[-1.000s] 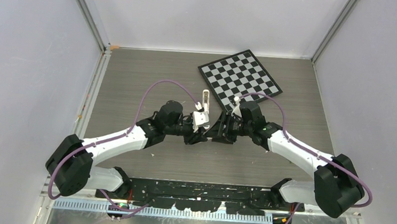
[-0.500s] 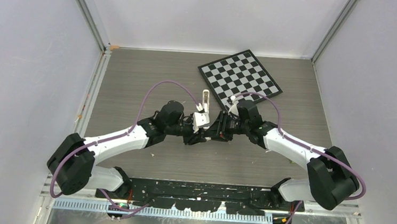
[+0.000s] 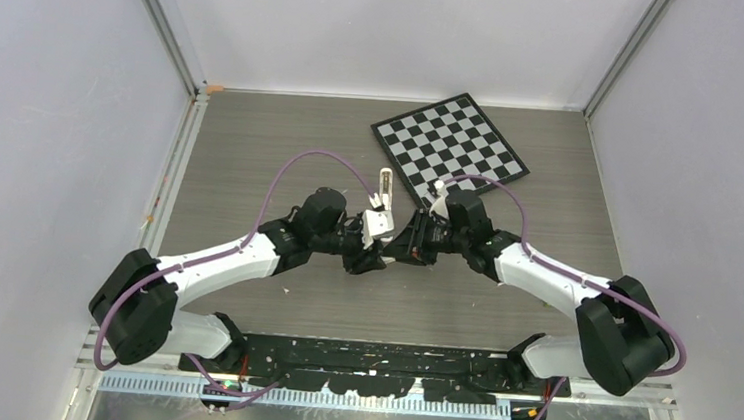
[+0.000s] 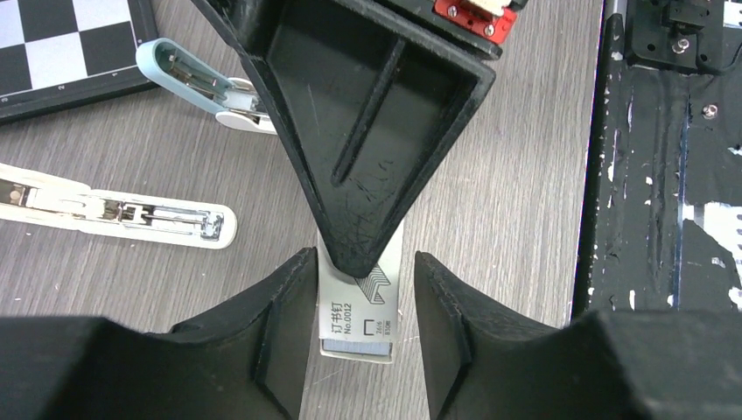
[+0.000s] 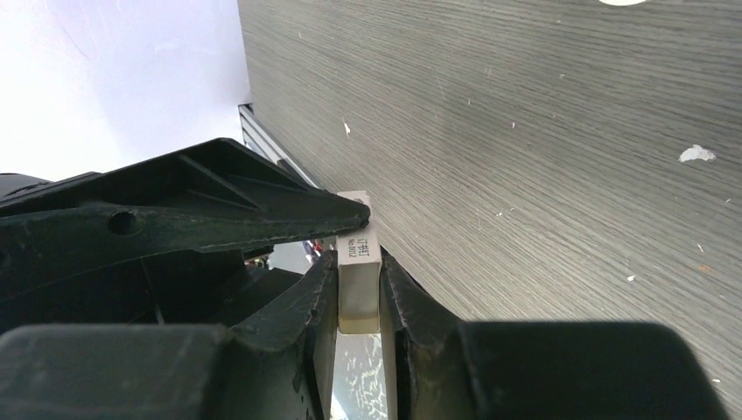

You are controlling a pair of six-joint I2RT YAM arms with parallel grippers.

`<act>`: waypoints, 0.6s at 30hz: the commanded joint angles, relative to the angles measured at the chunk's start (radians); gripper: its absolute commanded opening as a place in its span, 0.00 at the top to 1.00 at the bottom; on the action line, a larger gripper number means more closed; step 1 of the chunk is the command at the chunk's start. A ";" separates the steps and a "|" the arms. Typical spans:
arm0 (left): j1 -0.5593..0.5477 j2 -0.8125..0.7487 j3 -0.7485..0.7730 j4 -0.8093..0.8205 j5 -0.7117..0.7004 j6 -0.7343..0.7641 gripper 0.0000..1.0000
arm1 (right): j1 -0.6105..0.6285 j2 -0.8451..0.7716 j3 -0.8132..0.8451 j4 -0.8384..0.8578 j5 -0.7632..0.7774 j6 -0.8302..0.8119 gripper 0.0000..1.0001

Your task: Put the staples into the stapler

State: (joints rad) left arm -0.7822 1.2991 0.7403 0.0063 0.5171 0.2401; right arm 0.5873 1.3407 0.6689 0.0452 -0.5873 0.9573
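Observation:
The staples (image 4: 359, 319) are a small grey-white printed box held off the table. My right gripper (image 5: 359, 258) is shut on it, both pads pressed flat on its sides (image 5: 357, 297). My left gripper (image 4: 363, 262) stands open around the same box, its left finger alongside and a gap at the right finger. In the top view the two grippers (image 3: 370, 253) (image 3: 397, 250) meet tip to tip mid-table. The stapler lies open on the table beyond them: a white part with a metal channel (image 4: 131, 213) and a pale teal part (image 4: 188, 79). From above it shows as a slim white bar (image 3: 385, 184).
A black-and-white chequered board (image 3: 450, 148) lies at the back right, its corner close to the stapler. The black base plate (image 4: 665, 175) runs along the table's near edge. White walls close in the left, right and back sides.
My right gripper has closed onto the staples box and shifted slightly left. My left gripper's jaws have widened off the box.

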 commanded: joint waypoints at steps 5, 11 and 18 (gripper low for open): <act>0.003 -0.078 0.065 -0.115 -0.025 0.042 0.43 | 0.000 -0.077 -0.010 0.045 0.022 0.017 0.75; 0.015 -0.117 0.128 -0.326 -0.047 0.109 0.35 | -0.001 -0.114 -0.016 0.050 0.008 0.011 0.73; 0.017 -0.138 0.123 -0.410 -0.043 0.154 0.34 | -0.001 -0.135 -0.022 0.055 -0.016 0.004 0.73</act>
State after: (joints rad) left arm -0.7700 1.1835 0.8474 -0.3336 0.4786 0.3523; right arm 0.5869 1.2434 0.6559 0.0525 -0.5781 0.9680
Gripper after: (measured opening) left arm 0.656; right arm 0.276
